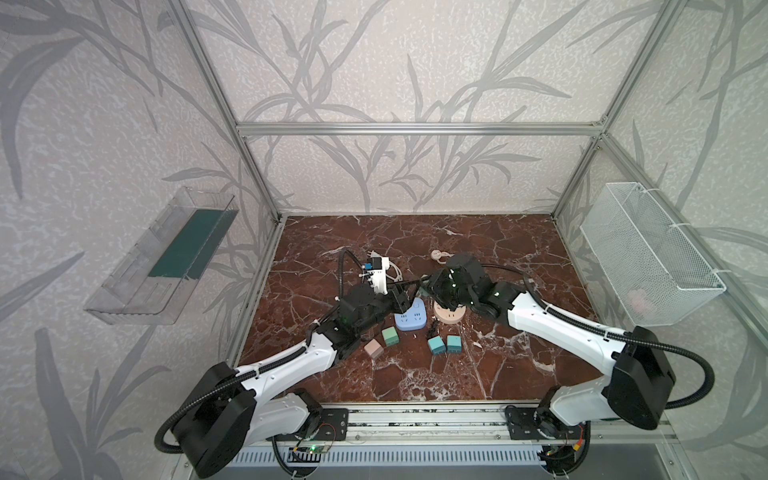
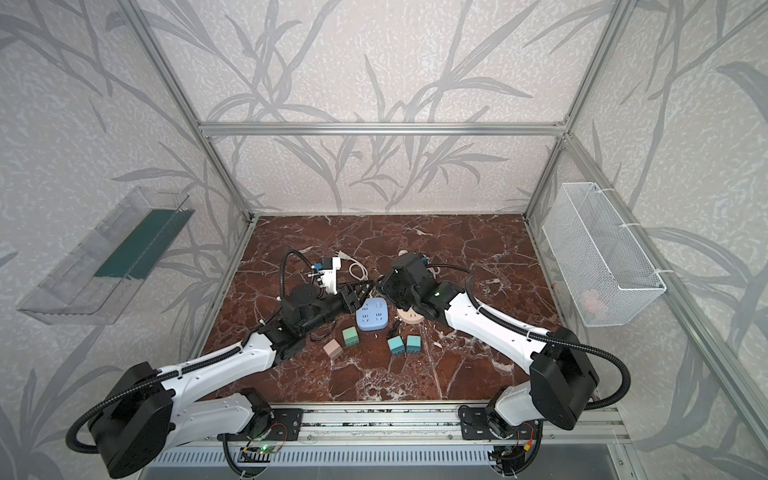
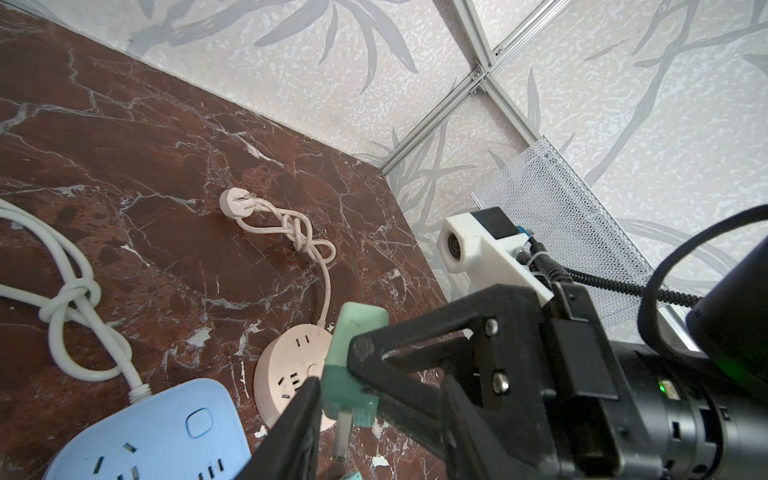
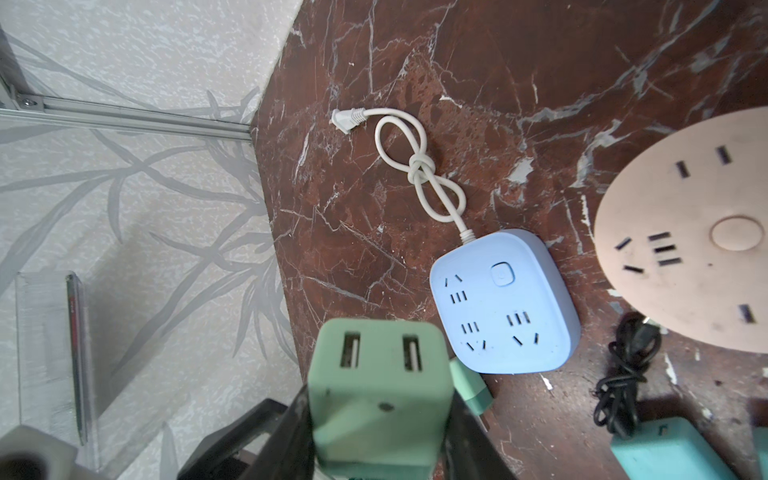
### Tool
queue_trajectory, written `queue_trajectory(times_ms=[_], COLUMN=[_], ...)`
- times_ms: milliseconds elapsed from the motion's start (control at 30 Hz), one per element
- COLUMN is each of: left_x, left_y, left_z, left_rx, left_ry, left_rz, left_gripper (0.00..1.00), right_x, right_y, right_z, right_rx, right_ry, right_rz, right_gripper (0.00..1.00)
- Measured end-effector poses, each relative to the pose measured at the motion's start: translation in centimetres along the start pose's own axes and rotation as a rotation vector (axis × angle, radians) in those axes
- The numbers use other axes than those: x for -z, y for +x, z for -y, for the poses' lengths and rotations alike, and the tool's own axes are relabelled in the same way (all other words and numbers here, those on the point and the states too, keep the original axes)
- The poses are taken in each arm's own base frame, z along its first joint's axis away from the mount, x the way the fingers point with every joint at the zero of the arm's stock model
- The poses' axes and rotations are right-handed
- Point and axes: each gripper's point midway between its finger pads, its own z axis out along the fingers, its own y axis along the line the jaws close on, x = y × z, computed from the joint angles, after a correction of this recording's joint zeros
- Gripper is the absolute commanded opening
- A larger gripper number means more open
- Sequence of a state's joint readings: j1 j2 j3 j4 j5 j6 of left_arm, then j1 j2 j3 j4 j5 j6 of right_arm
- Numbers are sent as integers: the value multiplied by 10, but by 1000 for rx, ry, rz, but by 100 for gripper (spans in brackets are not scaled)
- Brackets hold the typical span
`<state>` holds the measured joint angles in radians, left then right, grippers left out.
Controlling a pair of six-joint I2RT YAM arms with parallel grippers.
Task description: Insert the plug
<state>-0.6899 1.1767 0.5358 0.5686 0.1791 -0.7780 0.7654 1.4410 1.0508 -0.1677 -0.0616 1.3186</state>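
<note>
Green plug (image 4: 376, 374) clamped in right tool (image 4: 378, 415), prongs exposed, aloft at twelve o'clock of blue strip (image 4: 505, 299). Left tool (image 3: 347, 397) flanks its base, grip not discernible. Likely a regrasp, freeing the prongs for insertion.

— Where is the square power strip (image 1: 411, 316)?
— Mid-surface (image 1: 519, 257). The round power strip (image 1: 455, 318) lies just beside it at 3 o'clock. Both cords (image 4: 415, 166) run toward 12.
— And the adapters?
— One adapter pair (image 1: 390, 336) lies at 7 o'clock and a second pair (image 1: 436, 345) at 5, with a coiled cable (image 1: 432, 330) at 4. The plug (image 4: 374, 395) is raised off the surface near 12.
— The walls?
— Basket (image 1: 648, 253) at 3, shelf (image 1: 162, 257) at 9.
</note>
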Motion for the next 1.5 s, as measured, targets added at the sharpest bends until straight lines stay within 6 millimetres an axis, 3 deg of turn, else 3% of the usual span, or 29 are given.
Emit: queue_trajectory(times_ms=[167,733,1100,1267,1500], left_x=[1,-10,-12,-12,-11], left_y=[7,30,24,26,32], left_z=[-6,-19,-13,-13,-13], left_rx=[-3,-21,-47,-50,-85], left_ry=[-15,-48,-38,-39,-41], left_rz=[-13,-79,-67,-73,-98], left_gripper=[45,43,41,36,19], right_x=[-3,1,7,5,4], right_y=[3,9,17,20,24], right_z=[2,-18,-23,-20,-13], right_rx=[-23,-24,-1,2,7], right_ry=[-11,-99,-133,-136,-126], right_rz=[-13,-43,-72,-87,-102], right_gripper=[0,0,0,0,0])
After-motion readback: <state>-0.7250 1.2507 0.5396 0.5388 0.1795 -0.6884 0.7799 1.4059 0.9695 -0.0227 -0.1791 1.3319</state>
